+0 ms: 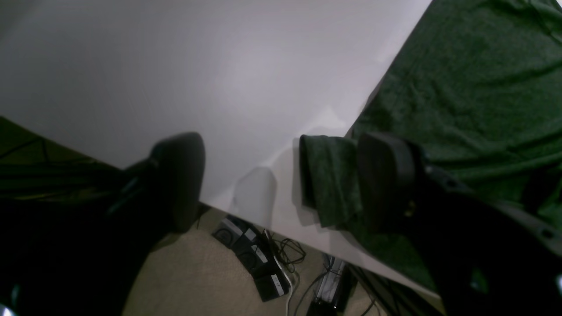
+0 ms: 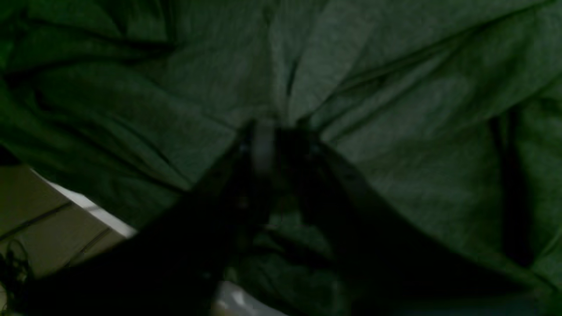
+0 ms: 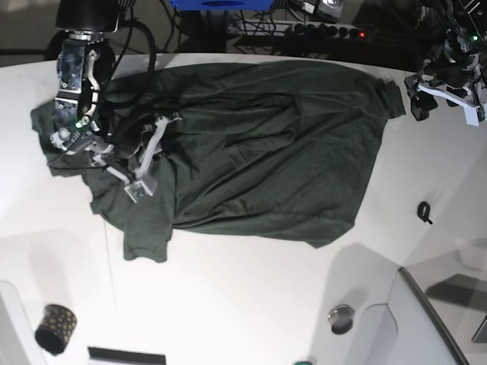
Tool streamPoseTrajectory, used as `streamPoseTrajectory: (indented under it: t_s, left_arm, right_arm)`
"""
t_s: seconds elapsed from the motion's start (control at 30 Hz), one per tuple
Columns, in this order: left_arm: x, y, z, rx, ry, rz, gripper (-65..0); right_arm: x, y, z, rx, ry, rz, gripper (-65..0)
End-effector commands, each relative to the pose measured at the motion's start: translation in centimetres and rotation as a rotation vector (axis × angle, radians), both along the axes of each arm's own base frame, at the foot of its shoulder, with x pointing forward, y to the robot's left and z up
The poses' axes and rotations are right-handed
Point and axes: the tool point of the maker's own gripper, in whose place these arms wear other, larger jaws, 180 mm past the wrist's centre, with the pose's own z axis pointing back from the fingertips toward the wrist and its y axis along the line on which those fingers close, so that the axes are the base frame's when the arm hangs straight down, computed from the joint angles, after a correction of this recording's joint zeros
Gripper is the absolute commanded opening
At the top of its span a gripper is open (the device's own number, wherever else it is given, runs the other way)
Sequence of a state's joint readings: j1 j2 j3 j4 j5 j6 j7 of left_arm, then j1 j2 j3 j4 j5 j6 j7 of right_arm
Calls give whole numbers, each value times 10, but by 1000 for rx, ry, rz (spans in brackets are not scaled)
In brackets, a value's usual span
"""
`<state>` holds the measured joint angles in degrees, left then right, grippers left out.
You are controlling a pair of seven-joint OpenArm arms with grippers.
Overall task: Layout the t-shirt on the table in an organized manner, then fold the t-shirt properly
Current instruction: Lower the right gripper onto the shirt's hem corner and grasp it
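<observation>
The dark green t-shirt point(image 3: 259, 152) lies spread and wrinkled across the middle of the white table point(image 3: 243, 304). My right gripper point(image 3: 144, 144) is over the shirt's left part. In the right wrist view it point(image 2: 276, 136) is shut on a pinch of the shirt's fabric point(image 2: 395, 153), with folds running to the fingertips. My left gripper point(image 3: 422, 90) is at the shirt's right sleeve. In the left wrist view it point(image 1: 283, 180) is open well above the table point(image 1: 175, 66), and a folded sleeve edge point(image 1: 329, 180) lies on the table below the fingers.
A small black clip point(image 3: 424, 211) lies right of the shirt. A black dotted cup point(image 3: 55, 328) stands at the front left and a round metal disc point(image 3: 342, 318) at the front right. A power strip point(image 3: 304, 30) runs behind the table. The table edge point(image 1: 246, 215) is under the left gripper.
</observation>
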<state>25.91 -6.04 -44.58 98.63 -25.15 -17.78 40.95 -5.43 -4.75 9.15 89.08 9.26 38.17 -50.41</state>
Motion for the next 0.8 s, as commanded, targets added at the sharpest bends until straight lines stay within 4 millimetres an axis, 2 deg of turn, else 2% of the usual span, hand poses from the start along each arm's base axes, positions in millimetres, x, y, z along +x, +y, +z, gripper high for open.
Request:
streamPoseTrajectory:
  t_s: [0.0, 0.1, 0.17, 0.27, 0.33, 0.4, 0.53, 0.77]
  left_arm:
    - [5, 7, 12, 28, -36, 1, -135]
    - [2, 8, 11, 30, -28, 2, -135]
    - [2, 9, 10, 32, -25, 1, -135]
    - [1, 9, 10, 31, -25, 1, -135]
    - [1, 9, 10, 31, -25, 1, -135]
    - [1, 9, 10, 31, -23, 1, -135]
    - [0, 9, 10, 32, -22, 2, -135]
    - [0, 10, 10, 34, -22, 2, -135]
  right_arm:
    - [21, 2, 22, 22, -88, -5, -449]
    - [46, -4, 50, -2, -169, -9, -297]
    - [72, -14, 67, -16, -216, -35, -237]
    - [123, -38, 72, 46, -217, -184, -228]
    - [154, -61, 63, 86, -182, -269, -228]
    - [173, -68, 53, 127, -141, -312, -239]
    - [194, -82, 41, 166, -120, -381, -248]
    - [204, -86, 22, 213, -113, -478, -248]
